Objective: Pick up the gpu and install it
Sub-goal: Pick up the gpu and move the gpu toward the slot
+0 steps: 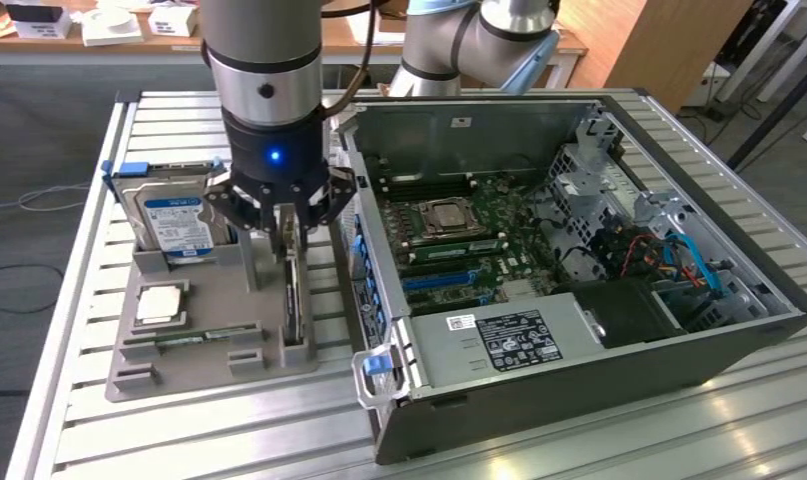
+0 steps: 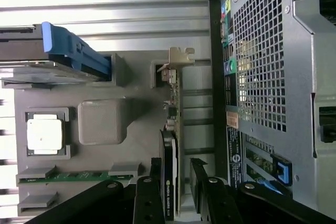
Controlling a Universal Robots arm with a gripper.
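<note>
Fingers [image 2: 199,182] apart, astride the upright gpu [image 2: 175,114] in the grey tray [image 1: 223,300], one on each side.

lab with aluminium bench [image 1: 176,430], open computer [image 1: 577,390]

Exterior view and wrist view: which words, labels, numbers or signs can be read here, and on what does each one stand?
No text can be read with certainty.
On the hard drive: blue-white label, print too small.
On the power supply: white label with codes, print too small.
On the gpu: green logo and white lettering on its black cover, blurred.
On the computer case: rear stickers, blurred.
</note>
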